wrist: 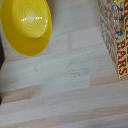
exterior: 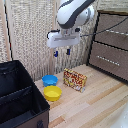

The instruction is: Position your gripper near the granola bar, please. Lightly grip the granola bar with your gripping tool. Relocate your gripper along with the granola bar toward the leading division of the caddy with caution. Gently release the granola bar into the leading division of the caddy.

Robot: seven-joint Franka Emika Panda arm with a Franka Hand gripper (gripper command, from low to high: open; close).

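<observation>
Exterior view: we log the approach step, hand (exterior: 62, 52) released and empty, high above the counter (exterior: 100, 100), granola bar (exterior: 75, 80) lying just beside the blue bowl (exterior: 49, 80), so next we judge a descent over the bar.

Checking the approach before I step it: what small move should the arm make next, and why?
Probably lower the hand and shift it toward the exterior view's right, over the granola bar. The hand hangs high above the table, holding nothing, and the wrist view catches the bar only at its edge.
</observation>
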